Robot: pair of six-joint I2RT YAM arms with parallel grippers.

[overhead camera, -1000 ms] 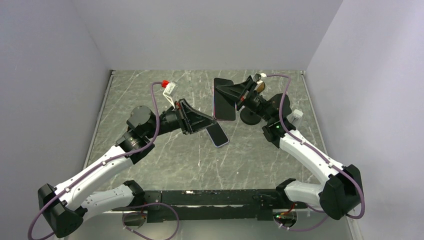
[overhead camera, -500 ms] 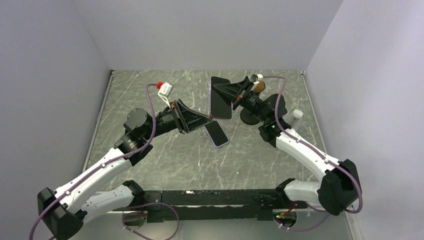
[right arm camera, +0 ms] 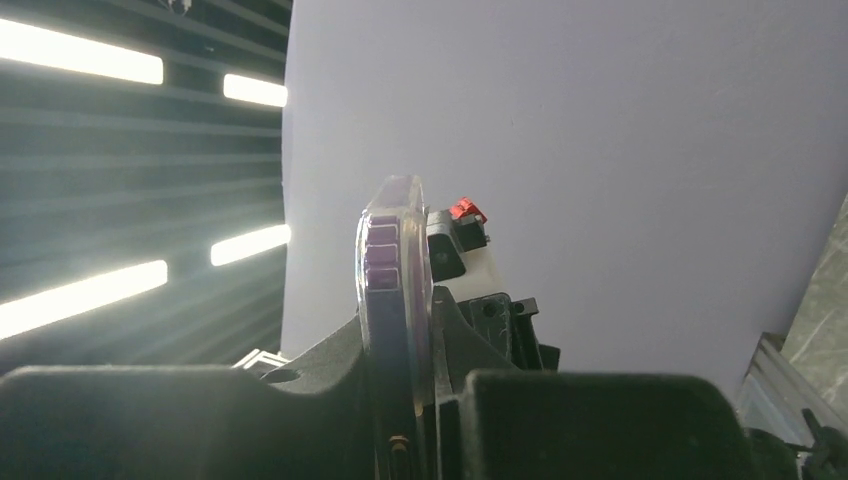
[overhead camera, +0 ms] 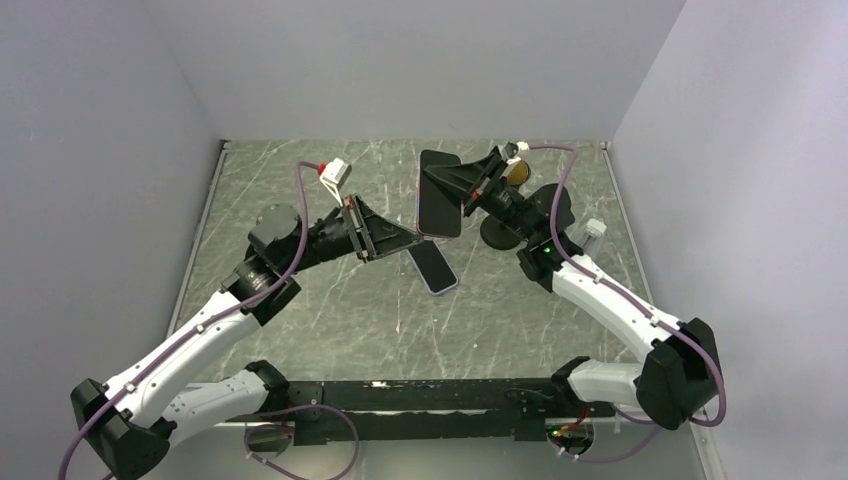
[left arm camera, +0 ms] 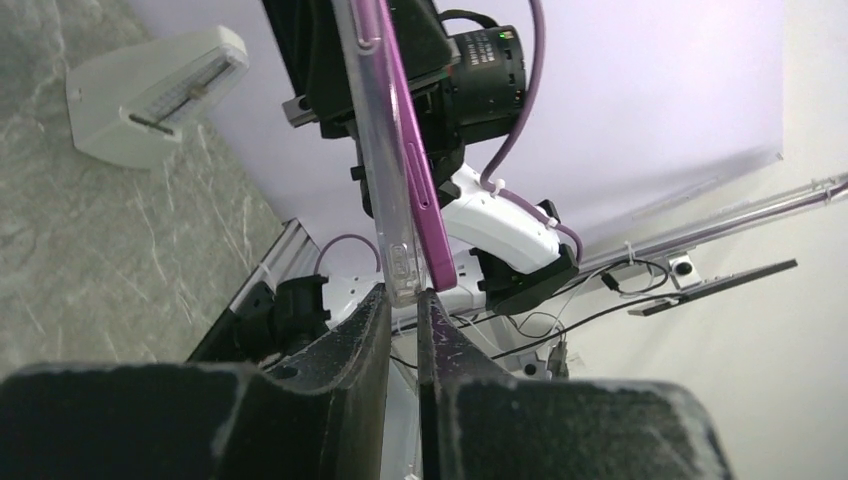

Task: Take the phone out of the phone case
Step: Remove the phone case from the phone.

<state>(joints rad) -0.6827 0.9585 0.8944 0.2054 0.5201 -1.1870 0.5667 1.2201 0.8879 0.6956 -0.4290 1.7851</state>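
The phone (overhead camera: 440, 195) is in the air over the far middle of the bench (overhead camera: 330, 310). It stands nearly upright, with its dark screen toward the near edge. The phone case (left arm camera: 375, 150) is on it. Only the left wrist view shows this well: a clear shell lies along the purple edge, and side buttons are visible on both.

The right gripper (right arm camera: 400, 315) has its two fingers pressed on the front and back of the cased phone. Its own view sees the phone only from the end, as a thin purple strip with a clear rim. The left gripper (left arm camera: 404, 300) has its fingers almost together, and the lower corner of the case sits between their tips. How hard they press cannot be seen.

From above the case cannot be made out against the black screen.

A second phone (overhead camera: 432, 267) lies flat near the middle of the bench. Its screen is up and its far end is covered by the left gripper.

A white box (left arm camera: 150, 95) stands by the right edge. The dark marks on its face are too small to read.
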